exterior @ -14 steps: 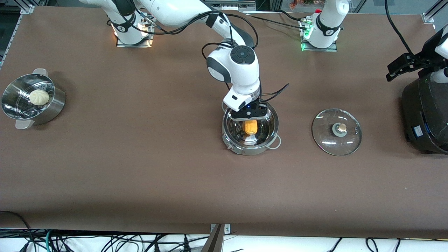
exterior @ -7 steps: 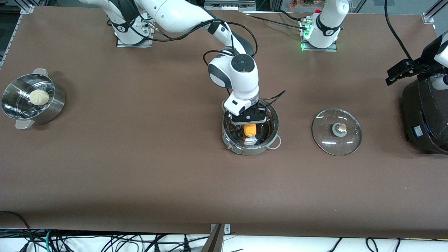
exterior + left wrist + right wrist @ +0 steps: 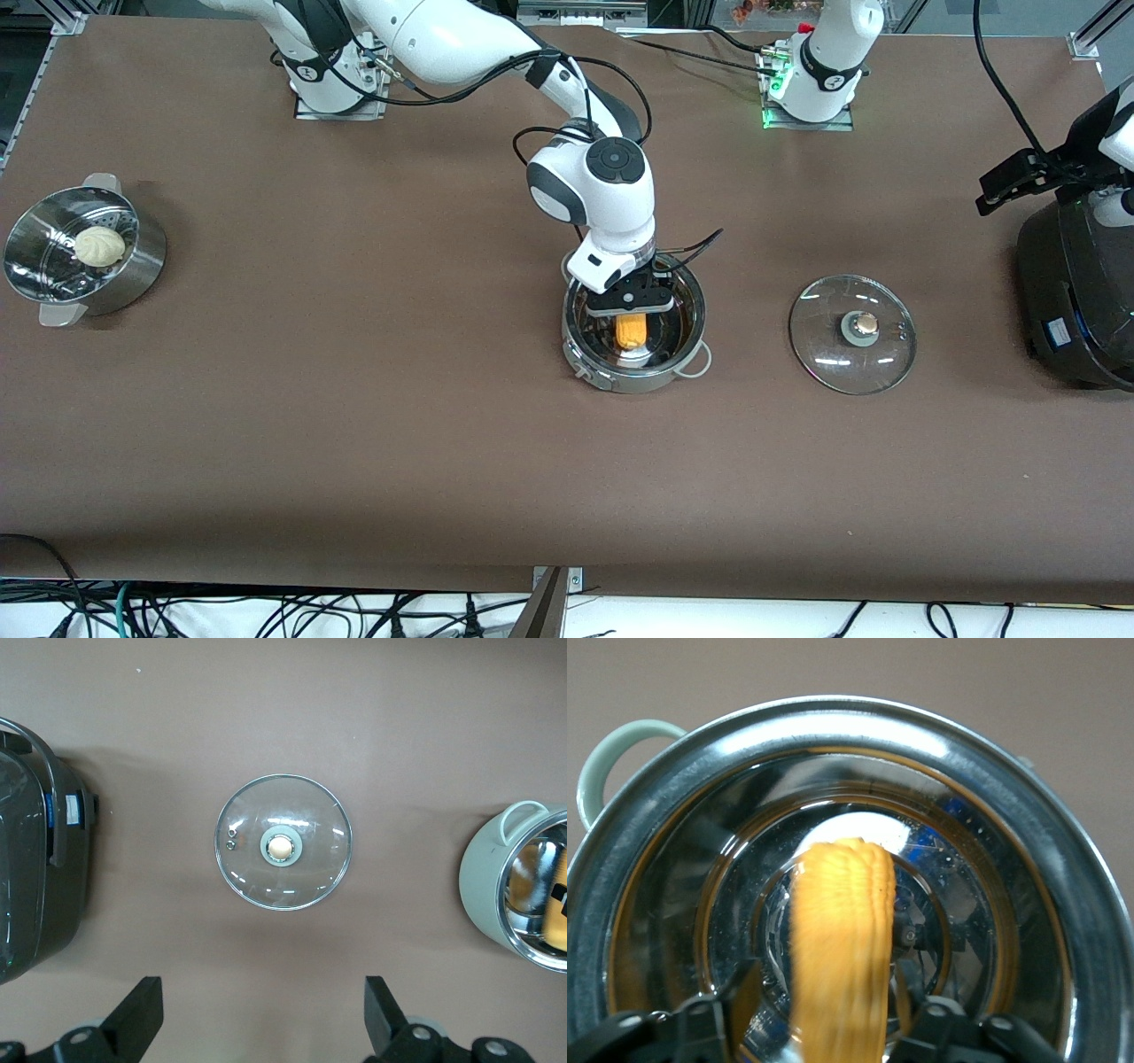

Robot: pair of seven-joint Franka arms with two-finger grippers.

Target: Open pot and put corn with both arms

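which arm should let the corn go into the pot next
The right arm. Its right gripper is already letting go of the corn, low inside the open pot. The left gripper hangs open over the table by the lid.

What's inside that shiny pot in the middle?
The corn, let go by the right gripper, is inside the open pot. The gripper hides the cob's upper end. The glass lid lies beside the pot on the table.
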